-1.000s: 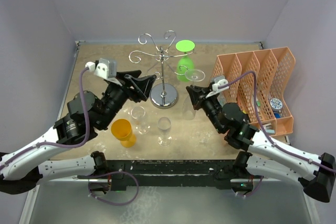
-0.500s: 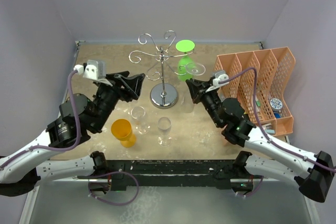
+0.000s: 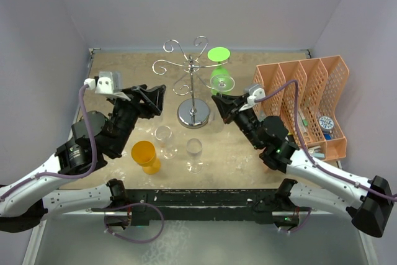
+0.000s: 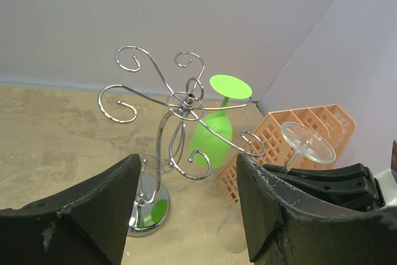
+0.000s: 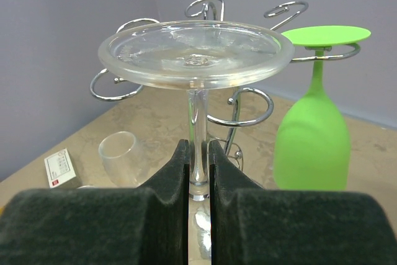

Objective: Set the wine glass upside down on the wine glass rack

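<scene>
The right hand point(image 5: 198, 159) pinches the clear upside-down wine glass point(image 5: 196, 54) beside the shiny silver wire rack point(image 3: 194, 116), near the worktop's point(image 3: 124, 72) far edge. Slide its stem in slowly, held straight. The left hand point(image 4: 186, 175) is spread.

- The right gripper point(image 3: 218, 105) swings up and to the left, bringing the inverted wine glass point(image 3: 222, 83) closer to the wine glass rack point(image 3: 193, 88).
- From above, the glass's foot only overlapped the edge of the green glass a second ago. Now it overlaps more of the green glass point(image 3: 218, 54) hanging on the rack.
- The left gripper point(image 3: 159, 98) backs off to the left, well away from the rack's post.
</scene>
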Motion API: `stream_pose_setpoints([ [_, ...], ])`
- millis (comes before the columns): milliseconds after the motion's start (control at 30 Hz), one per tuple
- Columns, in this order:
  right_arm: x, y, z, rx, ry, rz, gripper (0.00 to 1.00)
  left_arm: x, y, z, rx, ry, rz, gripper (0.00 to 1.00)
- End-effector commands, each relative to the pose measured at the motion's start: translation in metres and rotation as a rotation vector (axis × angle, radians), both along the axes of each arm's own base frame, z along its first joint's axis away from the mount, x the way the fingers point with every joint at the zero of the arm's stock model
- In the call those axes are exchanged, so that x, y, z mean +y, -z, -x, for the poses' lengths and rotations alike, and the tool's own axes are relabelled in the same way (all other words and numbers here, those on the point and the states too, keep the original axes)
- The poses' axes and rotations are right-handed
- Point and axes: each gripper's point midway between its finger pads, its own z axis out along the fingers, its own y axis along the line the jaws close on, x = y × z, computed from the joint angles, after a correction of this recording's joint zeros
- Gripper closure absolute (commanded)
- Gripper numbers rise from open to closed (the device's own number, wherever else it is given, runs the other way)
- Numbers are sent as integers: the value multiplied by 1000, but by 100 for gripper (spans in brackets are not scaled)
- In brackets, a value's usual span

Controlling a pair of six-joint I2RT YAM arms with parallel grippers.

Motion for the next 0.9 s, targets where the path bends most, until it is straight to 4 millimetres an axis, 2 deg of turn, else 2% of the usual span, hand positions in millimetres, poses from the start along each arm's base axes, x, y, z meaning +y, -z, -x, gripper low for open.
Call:
stream_pose_setpoints([
  [0,-15,-27,-5,-45,72,-119,100,6,-2,0,2,-20,30,39],
  [133,-30,-11,-20,21,196,-119,100,5,-1,0,4,-21,26,39],
  [333,-28,5,-42,92,240,-130,100,0,-1,-1,5,-15,27,39],
  [433,-27,6,-52,143,236,-178,100,-1,-2,1,8,1,39,39],
  [700,-3,-13,-56,60,146,-165,100,0,-8,4,3,17,72,39],
  [867,11,-10,-62,77,115,-172,100,7,-15,5,14,0,108,40],
])
